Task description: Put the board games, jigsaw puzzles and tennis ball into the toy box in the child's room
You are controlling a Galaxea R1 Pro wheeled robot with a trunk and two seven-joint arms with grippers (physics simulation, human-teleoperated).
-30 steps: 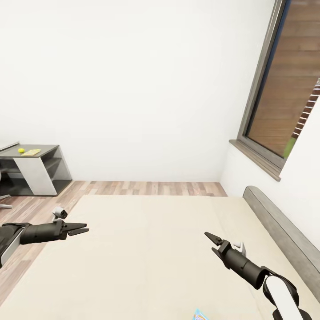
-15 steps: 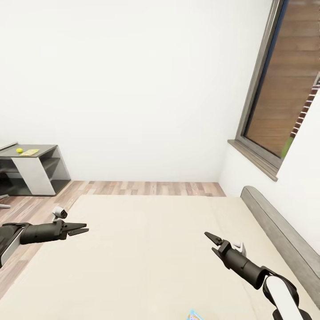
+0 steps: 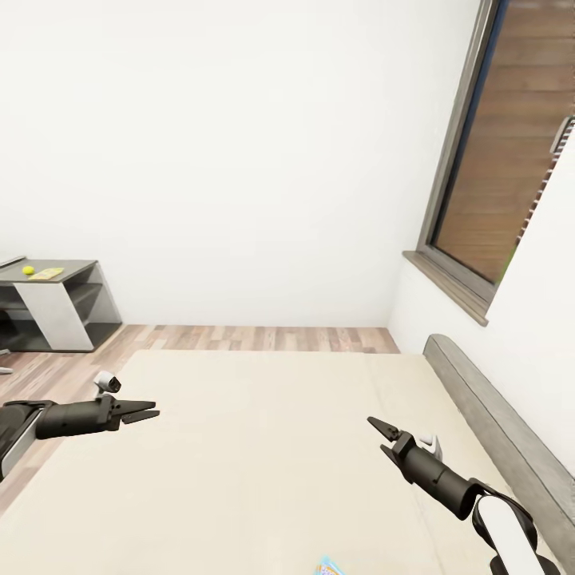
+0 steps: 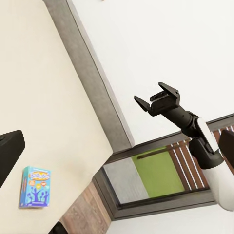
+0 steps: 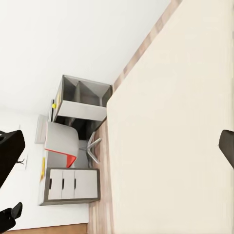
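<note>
You are hovering both arms over the bed (image 3: 263, 447).
Left gripper (image 3: 148, 412) and right gripper (image 3: 380, 430) are standing apart, empty; blue board game (image 4: 35, 186) is lying on the mattress.

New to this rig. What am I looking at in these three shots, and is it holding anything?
It is a simulated two-armed robot standing at a bed. The head view looks down over both arms: left gripper and right gripper, both open and empty, above the mattress. The other two shots come from cameras on each wrist. The left wrist view shows a small blue board game lying on the mattress, plus the right gripper. The right wrist view looks across the bed to the table. In the head view, a tennis ball sits on the dark section.
</note>
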